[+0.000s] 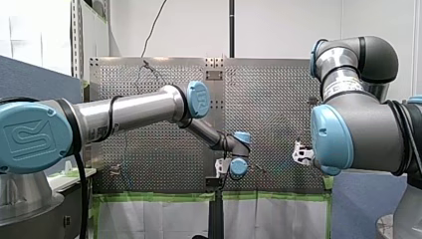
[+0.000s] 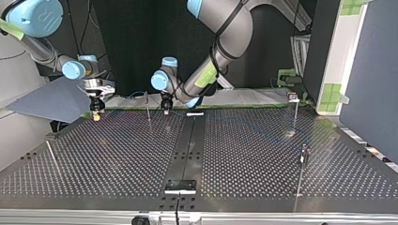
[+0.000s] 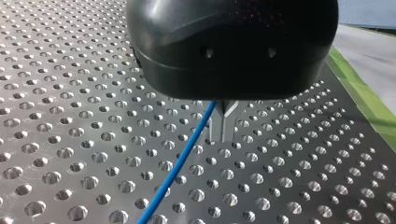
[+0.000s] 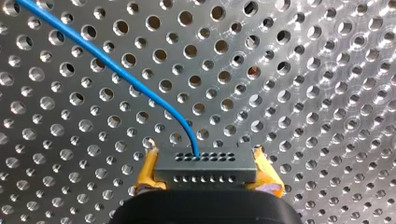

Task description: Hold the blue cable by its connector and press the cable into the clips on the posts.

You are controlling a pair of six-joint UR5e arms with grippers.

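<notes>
Our right arm (image 2: 70, 69), at the upper left of the top view, has its jaws clamped on the grey connector (image 4: 205, 169). In the right wrist view the yellow pads (image 4: 148, 173) press on both ends of the block. The blue cable (image 4: 116, 70) leaves the connector's face and curves away over the perforated table (image 4: 308, 70). Our left arm (image 2: 220, 33) comes in at the upper middle of the top view, and its jaws hang just right of a thin post (image 2: 148, 107). In the left wrist view those metal jaws stand together and the cable runs out straight from beside them. We judge that they nip it, though the black housing hides the contact itself. We cannot make out the clip on the post.

We expect the cable to be light, thin and limp, yet springy enough to keep a bend, with a smooth sheath that could slide through a loose grip. The connector is rigid and flat-sided, so it is the sound place to hold. The cable's joint at the connector looks like the weak spot, so we would pull it taut gently
</notes>
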